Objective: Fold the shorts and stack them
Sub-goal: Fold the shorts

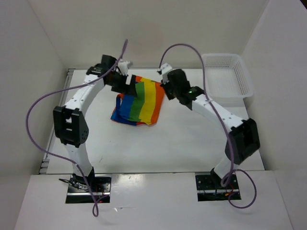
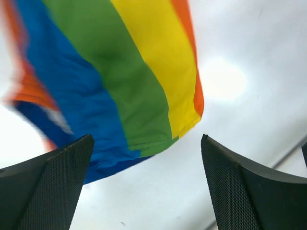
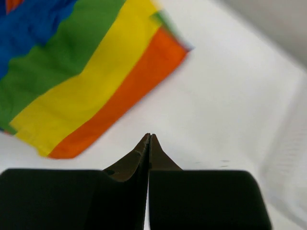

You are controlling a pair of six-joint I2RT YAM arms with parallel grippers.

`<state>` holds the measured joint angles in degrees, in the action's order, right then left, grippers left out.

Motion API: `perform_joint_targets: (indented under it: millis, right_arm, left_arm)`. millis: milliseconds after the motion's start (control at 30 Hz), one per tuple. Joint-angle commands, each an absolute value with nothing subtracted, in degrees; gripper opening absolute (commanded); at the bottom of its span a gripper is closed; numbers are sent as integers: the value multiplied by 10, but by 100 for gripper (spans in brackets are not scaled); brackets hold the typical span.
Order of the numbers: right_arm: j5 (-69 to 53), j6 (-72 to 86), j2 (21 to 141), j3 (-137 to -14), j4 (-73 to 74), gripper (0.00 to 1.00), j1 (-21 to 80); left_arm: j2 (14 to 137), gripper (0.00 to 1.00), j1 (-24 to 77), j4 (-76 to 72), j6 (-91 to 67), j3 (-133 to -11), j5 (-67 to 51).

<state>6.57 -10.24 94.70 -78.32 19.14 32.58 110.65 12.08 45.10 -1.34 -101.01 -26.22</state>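
Jaws of the left gripper (image 2: pixel 146 138) stand wide apart with nothing between them. Those of the right gripper (image 3: pixel 149 136) are pressed tight together, and they too hold nothing.

Rainbow-striped shorts (image 1: pixel 139 103) lie flat on a white table (image 1: pixel 168 143), a little toward twelve o'clock from its middle. They are folded into a compact, roughly rectangular bundle. The stripes run side by side: blue at the nine o'clock side, then green, then yellow, with orange along the three o'clock edge. A darker blue and red layer pokes out from underneath at about seven o'clock.

From above, the left gripper (image 1: pixel 123 85) sits at the bundle's ten o'clock corner, overlapping the cloth in that view. It does not touch the fabric. Its own camera shows the two spread fingers (image 2: pixel 57 182) framing the striped cloth (image 2: pixel 120 72) and bare table.

The right gripper (image 1: pixel 168 88) is at the bundle's two o'clock corner. Its camera shows the closed tips over bare table, just beside the orange edge of the shorts (image 3: pixel 81 81).

A white mesh basket (image 1: pixel 221 56) stands at the table's two o'clock corner, well apart from the shorts. A purple cable (image 1: pixel 33 129) loops off each arm.
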Motion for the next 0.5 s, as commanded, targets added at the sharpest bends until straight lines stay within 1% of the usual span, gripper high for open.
perform_joint_targets:
  millis: [0, 67, 133, 200, 233, 267, 300, 333, 400, 467]
  right_arm:
    - [141, -180, 854, -817, 196, 0, 286]
    - [156, -185, 832, -810, 191, 3, 261]
    - [156, -193, 794, -786, 183, 4, 218]
    - [170, -213, 767, -760, 163, 4, 190]
    - [171, -213, 755, -738, 157, 4, 162]
    - [177, -218, 731, -728, 157, 4, 148]
    - [171, -218, 720, -711, 157, 4, 122]
    - [165, -218, 699, -702, 157, 4, 112]
    - [154, -218, 678, -681, 157, 5, 105]
    - [142, -218, 653, -653, 164, 8, 105]
  left_arm:
    - [1013, 99, 89, 425, 0, -1052, -235]
    - [993, 99, 53, 414, 0, -1052, -201]
    - [974, 99, 21, 396, 0, -1012, -173]
    - [947, 99, -48, 375, 0, -978, -160]
    - [938, 99, -76, 366, 0, -957, -167]
    - [919, 99, -105, 357, 0, -909, -184]
    - [911, 99, -156, 335, 0, -881, -227]
    - [905, 99, -171, 325, 0, -854, -248]
    - [912, 99, -160, 319, 0, -794, -290]
    - [941, 99, -118, 336, 0, -773, -263]
